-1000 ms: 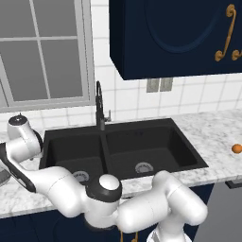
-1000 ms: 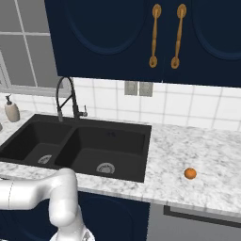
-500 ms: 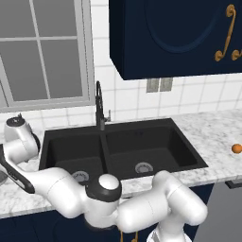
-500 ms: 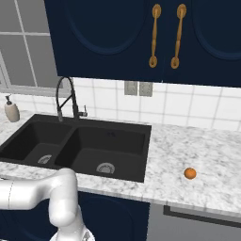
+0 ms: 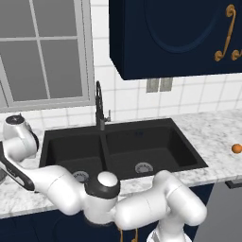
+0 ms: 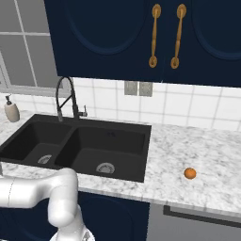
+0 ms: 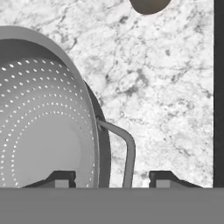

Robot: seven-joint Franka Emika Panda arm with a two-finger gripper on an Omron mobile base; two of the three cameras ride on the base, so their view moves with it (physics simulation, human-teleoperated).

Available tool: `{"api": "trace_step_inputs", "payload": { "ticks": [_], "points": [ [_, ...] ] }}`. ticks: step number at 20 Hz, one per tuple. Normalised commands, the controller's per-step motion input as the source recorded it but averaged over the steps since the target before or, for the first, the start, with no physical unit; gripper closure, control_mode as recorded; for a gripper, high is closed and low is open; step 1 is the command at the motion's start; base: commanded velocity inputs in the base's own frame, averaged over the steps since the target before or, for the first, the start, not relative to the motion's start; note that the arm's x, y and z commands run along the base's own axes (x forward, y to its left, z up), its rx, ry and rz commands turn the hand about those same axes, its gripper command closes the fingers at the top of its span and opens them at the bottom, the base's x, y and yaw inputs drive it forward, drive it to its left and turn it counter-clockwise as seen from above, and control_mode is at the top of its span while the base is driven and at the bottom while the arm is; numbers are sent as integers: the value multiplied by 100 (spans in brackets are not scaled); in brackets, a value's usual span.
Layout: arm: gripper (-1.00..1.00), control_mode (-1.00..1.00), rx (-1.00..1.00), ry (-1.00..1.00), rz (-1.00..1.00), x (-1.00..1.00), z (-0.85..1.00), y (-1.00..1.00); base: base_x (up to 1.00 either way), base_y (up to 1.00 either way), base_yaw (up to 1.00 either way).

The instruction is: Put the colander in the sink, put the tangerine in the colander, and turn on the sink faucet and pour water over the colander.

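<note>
We see our fingers (image 7: 61,177) closing around the colander (image 7: 43,118) rim and handle, not yet clenched; lifting toward the sink (image 5: 123,146) comes next.

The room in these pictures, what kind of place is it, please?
Most likely a home kitchen, computer-rendered: a black double sink with a tall faucet set in a marble counter, navy cupboards above, and a metal colander on that counter.

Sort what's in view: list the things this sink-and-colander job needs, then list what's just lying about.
For the job:
colander, on the marble counter, its rim and handle between the hand fingers
sink, both basins bare
tangerine, on the counter right of the sink
sink faucet

Just lying about:
soap dispenser
wall outlets
</note>
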Motion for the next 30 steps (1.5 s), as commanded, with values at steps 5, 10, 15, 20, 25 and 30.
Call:
{"api": "trace_step_inputs", "payload": {
  "ticks": [5, 10, 15, 20, 25, 30],
  "points": [
    [100, -100, 0, 3, 2, 0, 0, 0, 0, 0, 0],
    [100, -100, 0, 0, 0, -13, 1, -5, 0, 0, 0],
    [100, -100, 2, -2, 0, -32, 9, -48, 0, 0, 0],
    [100, -100, 14, -9, -8, -52, 23, -80, 0, 0, 0],
    [100, -100, 16, -13, -13, -40, 12, -91, 0, 0, 0],
    [100, -100, 4, -12, -22, -13, 7, -66, 0, 0, 0]
  ]
}}
